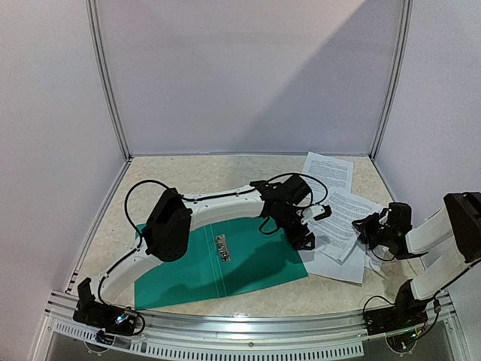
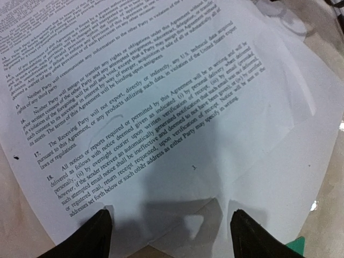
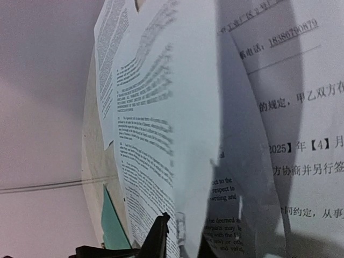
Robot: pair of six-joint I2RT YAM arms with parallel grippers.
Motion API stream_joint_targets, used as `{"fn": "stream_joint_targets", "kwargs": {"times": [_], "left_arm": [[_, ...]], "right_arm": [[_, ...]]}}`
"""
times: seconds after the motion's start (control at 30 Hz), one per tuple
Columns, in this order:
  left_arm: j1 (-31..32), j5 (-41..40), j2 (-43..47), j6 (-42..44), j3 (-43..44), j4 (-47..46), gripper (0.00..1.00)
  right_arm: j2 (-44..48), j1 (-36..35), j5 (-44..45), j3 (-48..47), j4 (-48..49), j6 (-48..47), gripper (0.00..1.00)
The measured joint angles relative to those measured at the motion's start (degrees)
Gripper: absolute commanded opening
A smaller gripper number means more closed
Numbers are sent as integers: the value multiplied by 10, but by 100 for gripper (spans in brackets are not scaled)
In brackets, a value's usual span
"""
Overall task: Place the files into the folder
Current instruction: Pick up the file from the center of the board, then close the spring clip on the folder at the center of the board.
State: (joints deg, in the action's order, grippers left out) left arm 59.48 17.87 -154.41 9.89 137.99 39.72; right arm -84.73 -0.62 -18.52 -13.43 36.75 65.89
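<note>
I read "The Receiving Party will not export" left of centre on my left-wrist sheet (image 2: 161, 134); "18386790879" upper right on my right-wrist sheet (image 3: 290, 107).

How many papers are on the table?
3 for sure: the back sheet near the wall, the middle sheet, and the front sheet beside the green folder. They overlap, so more may hide underneath.

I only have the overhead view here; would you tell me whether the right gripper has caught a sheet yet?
Observer: Its wrist camera shows one of the files curled up on edge between the fingers of the right gripper, apparently pinched.
Operator: And the left gripper?
Observer: The left gripper stands open above a printed sheet, holding nothing.
Operator: Is the folder near it?
Observer: A teal corner of the folder shows beside one fingertip.
</note>
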Motion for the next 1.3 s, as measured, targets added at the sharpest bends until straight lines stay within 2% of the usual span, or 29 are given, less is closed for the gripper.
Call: {"fn": "stream_joint_targets", "kwargs": {"times": [0.03,0.23,0.37,0.43,0.5,0.6,0.73,0.93,1.07,1.17,1.3], "left_arm": [[0,0,0,1,0,1,78],[0,11,0,14,23,23,82],[0,21,8,41,38,48,86],[-2,24,25,63,36,78,90],[-5,24,59,88,19,108,93],[-15,27,162,132,-52,157,96],[-57,31,306,180,-115,214,99],[-198,53,456,214,-187,282,99],[-290,54,513,228,-293,303,100],[-322,52,535,235,-362,301,99],[-334,49,551,245,-446,295,95]], "right_arm": [[-7,0,-4,0,11,2,1],[4,0,-13,0,11,-1,0],[77,0,-5,-22,-80,-28,0],[130,0,6,-59,-160,-54,0],[185,-1,22,-108,-240,-88,0],[255,-12,51,-201,-353,-151,0],[292,-48,83,-320,-471,-227,0],[247,-163,136,-482,-603,-311,0],[157,-276,144,-602,-657,-355,0],[78,-345,96,-668,-655,-379,0],[10,-385,-7,-653,-600,-376,0]]}}
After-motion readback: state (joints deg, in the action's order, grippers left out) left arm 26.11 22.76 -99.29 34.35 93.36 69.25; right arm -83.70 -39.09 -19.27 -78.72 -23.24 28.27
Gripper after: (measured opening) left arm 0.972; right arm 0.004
